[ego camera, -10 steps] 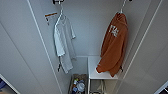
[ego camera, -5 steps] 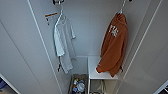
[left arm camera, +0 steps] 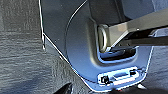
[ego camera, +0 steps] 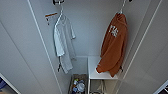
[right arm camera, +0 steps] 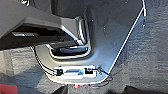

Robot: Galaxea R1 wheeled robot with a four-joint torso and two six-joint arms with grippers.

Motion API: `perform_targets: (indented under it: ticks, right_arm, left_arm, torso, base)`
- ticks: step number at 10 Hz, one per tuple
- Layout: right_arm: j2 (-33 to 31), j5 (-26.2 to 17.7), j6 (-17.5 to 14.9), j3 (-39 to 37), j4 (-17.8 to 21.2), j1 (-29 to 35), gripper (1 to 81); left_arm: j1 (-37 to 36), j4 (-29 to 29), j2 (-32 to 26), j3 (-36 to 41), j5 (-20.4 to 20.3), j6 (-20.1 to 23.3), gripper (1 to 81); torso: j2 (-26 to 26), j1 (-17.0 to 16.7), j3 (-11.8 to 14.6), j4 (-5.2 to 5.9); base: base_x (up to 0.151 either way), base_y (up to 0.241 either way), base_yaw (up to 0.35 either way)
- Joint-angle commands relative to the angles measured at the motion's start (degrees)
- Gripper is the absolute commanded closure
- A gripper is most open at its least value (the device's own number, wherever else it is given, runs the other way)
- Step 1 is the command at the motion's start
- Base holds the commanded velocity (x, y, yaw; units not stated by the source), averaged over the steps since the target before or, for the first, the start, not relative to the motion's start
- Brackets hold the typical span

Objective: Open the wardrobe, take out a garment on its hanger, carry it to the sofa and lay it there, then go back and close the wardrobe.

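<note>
Both wardrobe doors (ego camera: pixel 17 50) stood swung wide. Nearest, a basket of oddments (ego camera: pixel 78 86) sat on the floor at six o'clock beside a white shelf (ego camera: pixel 93 72). Farther in, a white shirt (ego camera: pixel 63 45) hung at ten o'clock. The rust-orange garment (ego camera: pixel 113 46) hung at two o'clock, its hanger (ego camera: pixel 121 8) hooked above. Both pincers were open. A clean lift meant gripping the hanger, raising the hook clear.

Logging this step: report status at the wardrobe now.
Wardrobe open. Garment hanging on its hanger, lower edge draped over a white shelf. White shirt hangs apart from it. Both tools open.
</note>
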Motion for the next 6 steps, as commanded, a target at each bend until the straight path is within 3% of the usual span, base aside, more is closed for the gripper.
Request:
perform_targets:
  ticks: [1,6]
  right_arm:
    - [0.4,-3.5,-0.2,0.3,-1.8,-0.5,1.0]
    - [0.6,-3.5,-0.2,0.4,-1.7,1.0,1.0]
  left_arm:
    - [-0.4,0.4,0.0,-0.3,3.4,0.3,1.0]
    - [-0.6,0.4,0.8,-0.3,3.3,0.4,1.0]
  torso:
    - [0.0,0.0,0.0,0.00]
    - [0.0,0.0,0.0,0.00]
  base:
    - [0.000,0.000,0.000]
    - [0.000,0.000,0.000]
